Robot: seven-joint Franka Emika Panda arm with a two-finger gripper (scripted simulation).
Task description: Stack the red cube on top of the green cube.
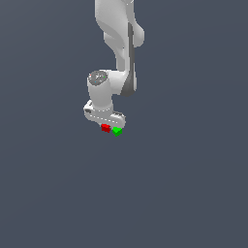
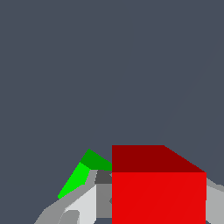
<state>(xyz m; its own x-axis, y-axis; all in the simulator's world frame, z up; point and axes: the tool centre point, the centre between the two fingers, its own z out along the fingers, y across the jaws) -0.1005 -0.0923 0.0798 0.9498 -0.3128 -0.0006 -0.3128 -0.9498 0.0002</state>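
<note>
The gripper point(image 1: 107, 123) hangs low over the grey floor point(image 1: 184, 184), its fingers point(image 2: 85, 205) on either side of the red cube point(image 1: 105, 128), apparently clamped on it. The green cube point(image 1: 116, 131) sits just beside the red one, toward the exterior view's right; whether they touch is unclear.

One red cube point(image 1: 105, 128), small and bright. One green cube point(image 1: 116, 131), same size, just beside the red one. Two cubes in total, one of each colour. One white robot arm point(image 1: 118, 43), with one gripper point(image 1: 107, 124) at its end. In the wrist view, again one red cube point(image 2: 158, 192) and one green cube point(image 2: 83, 171), and grey finger parts on both sides of the red cube; exact count of fingers hard to tell.
</note>
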